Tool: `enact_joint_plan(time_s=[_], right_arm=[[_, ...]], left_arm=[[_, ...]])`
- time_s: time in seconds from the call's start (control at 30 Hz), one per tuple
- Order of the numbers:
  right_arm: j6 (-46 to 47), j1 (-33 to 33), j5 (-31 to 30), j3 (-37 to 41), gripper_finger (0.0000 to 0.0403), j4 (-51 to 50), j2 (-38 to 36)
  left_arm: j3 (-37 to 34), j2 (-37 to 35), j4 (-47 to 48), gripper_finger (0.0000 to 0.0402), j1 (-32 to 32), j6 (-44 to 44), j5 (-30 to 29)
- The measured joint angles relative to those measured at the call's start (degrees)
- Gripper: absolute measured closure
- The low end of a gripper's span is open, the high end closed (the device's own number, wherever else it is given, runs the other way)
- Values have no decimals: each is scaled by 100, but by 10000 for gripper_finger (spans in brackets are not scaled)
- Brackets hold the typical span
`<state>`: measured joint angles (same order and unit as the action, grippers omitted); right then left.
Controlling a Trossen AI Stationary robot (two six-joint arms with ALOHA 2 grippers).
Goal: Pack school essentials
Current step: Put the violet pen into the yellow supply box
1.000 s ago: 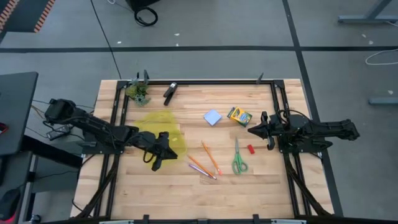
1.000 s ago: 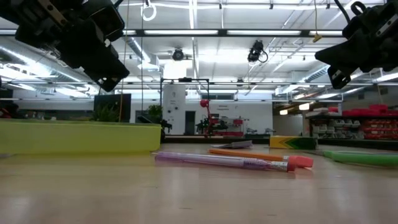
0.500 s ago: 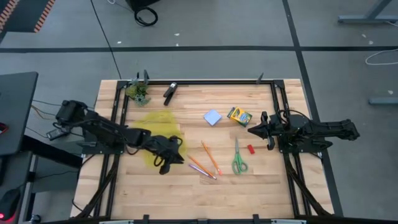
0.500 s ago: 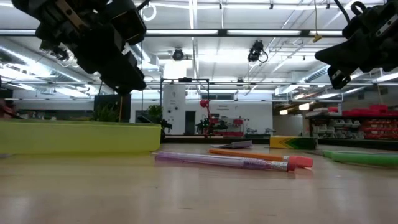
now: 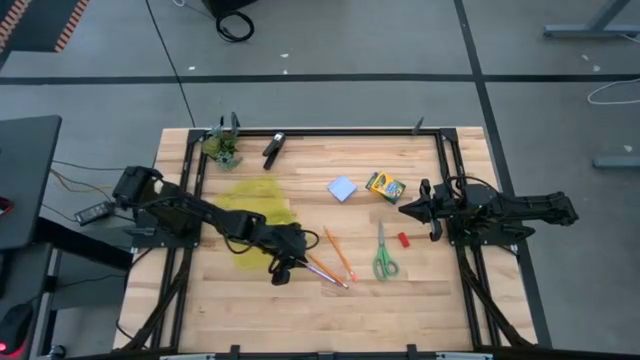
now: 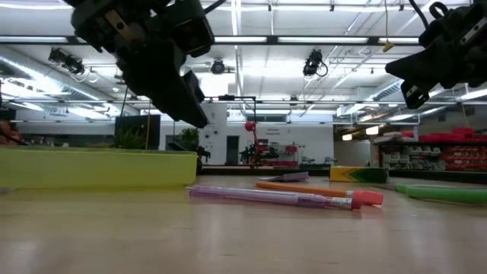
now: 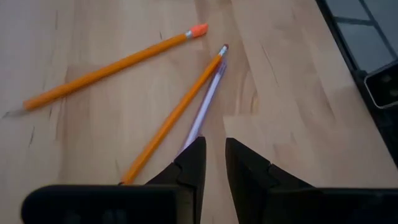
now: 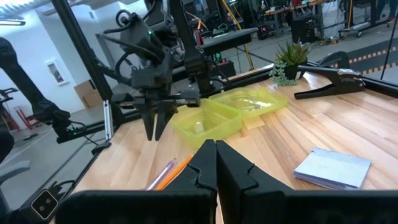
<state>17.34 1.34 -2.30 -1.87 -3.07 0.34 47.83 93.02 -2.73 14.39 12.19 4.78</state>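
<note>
My left gripper (image 5: 279,277) hovers above the table with its fingers a narrow gap apart (image 7: 214,155) and nothing between them. It stands just left of the left ends of an orange pencil (image 7: 174,115) and the pinkish pen (image 7: 205,102), which lie side by side. A second orange pencil (image 7: 106,68) lies flat beyond them. The green-handled scissors (image 5: 383,255), red eraser (image 5: 404,239), pale blue note pad (image 5: 342,188) and crayon box (image 5: 384,186) lie flat farther right. My right gripper (image 8: 215,152) is shut and waits at the table's right side.
A translucent yellow-green tray (image 5: 262,205) sits left of centre, behind my left arm. A black clip tool (image 5: 273,148) and a small green plant (image 5: 222,148) sit at the far left. A black frame (image 5: 330,131) borders the table. Bare wood lies along the near edge.
My left gripper has travelled toward the table's right edge, from the near side of the yellow-green tray to the left ends of the pencil and pen, sinking slightly. No object has moved.
</note>
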Motion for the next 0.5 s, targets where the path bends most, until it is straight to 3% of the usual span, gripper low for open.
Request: enact_joint_plan(time_s=[0.5], right_arm=[[0,2,18,-1,396,4,103]], left_arm=[[767,664,381,333,61,-237,106]])
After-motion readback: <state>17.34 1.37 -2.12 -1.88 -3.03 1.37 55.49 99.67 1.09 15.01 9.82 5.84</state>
